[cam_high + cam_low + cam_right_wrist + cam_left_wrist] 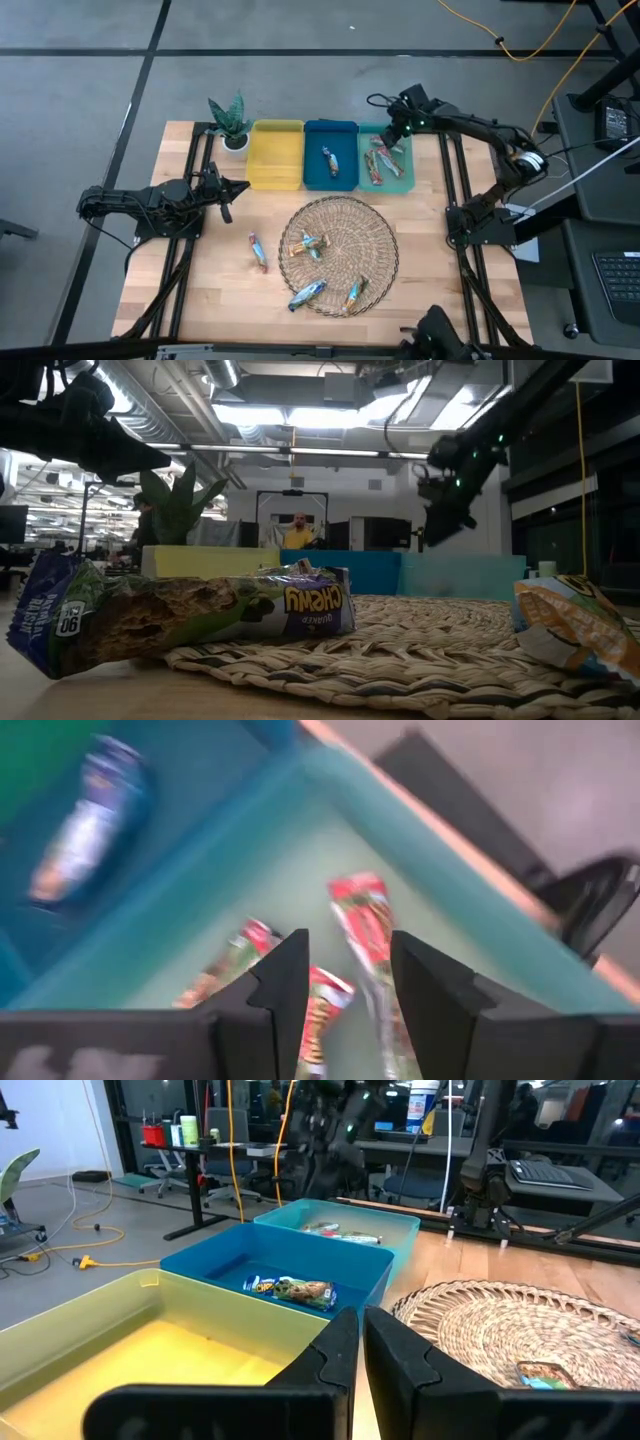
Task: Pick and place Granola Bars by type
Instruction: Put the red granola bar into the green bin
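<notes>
Several granola bars lie flat on the round woven mat (338, 255): two crossed near its left part (305, 245), a blue one (307, 293) and a yellow-tan one (355, 290) at its near rim. One mostly blue bar (258, 252) rests on the table left of the mat. A blue bar (329, 160) lies in the blue bin, and red bars (365, 930) lie in the teal bin. My right gripper (350, 945) hangs open above the teal bin (385, 178), holding nothing. My left gripper (358, 1330) is shut and empty, near the yellow bin (275, 153).
Yellow, blue (330, 175) and teal bins stand side by side along the table's far edge. A small potted plant (232, 122) stands left of the yellow bin. Black rails run down both table sides. A person shows in the room behind (297, 532).
</notes>
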### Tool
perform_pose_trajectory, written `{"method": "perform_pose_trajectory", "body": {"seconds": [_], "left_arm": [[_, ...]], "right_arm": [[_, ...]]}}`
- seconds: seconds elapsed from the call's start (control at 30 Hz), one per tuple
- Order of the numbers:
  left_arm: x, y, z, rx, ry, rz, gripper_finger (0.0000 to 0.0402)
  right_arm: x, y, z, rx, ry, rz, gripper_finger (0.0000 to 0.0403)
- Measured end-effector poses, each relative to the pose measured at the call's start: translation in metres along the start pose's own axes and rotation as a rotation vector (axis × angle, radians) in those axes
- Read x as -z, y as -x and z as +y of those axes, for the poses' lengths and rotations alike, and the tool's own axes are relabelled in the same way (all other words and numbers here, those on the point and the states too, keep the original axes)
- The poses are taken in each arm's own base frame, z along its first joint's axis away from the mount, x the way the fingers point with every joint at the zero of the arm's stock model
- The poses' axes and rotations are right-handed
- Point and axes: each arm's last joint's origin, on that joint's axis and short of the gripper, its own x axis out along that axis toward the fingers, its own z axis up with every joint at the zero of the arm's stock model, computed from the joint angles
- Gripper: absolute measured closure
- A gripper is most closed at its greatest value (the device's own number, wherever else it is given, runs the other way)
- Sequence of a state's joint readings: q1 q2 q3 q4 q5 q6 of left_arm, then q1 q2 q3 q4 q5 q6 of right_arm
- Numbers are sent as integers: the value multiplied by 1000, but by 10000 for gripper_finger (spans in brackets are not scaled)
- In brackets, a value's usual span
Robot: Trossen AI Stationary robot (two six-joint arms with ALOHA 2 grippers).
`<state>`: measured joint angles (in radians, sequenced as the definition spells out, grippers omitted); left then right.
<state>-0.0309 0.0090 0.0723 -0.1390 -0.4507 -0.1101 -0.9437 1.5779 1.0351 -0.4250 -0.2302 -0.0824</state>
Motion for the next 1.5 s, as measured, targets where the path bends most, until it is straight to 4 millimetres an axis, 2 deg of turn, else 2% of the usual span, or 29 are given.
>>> {"method": "perform_pose_trajectory", "body": {"seconds": [0.33, 0.5, 0.67, 0.87, 1.17, 1.37, 1.5], "left_arm": [[0, 0, 0, 0, 0, 0, 386], [0, 0, 0, 0, 0, 0, 386], [0, 0, 0, 0, 2, -4, 386], [-1, 0, 0, 1, 37, -7, 386], [-1, 0, 0, 2, 287, -9, 386], [-1, 0, 0, 8, 406, -6, 386], [-1, 0, -1, 29, 503, 3, 386]], "right_arm": [[-11, 81, 66, -63, 137, -259, 257], [-3, 119, 100, -111, 200, -377, 257], [8, 147, 128, -183, 218, -449, 257], [24, 166, 158, -209, 283, -497, 257], [46, 180, 202, -303, 320, -529, 257], [54, 191, 221, -320, 313, -610, 257], [58, 195, 227, -305, 268, -632, 257]]}}
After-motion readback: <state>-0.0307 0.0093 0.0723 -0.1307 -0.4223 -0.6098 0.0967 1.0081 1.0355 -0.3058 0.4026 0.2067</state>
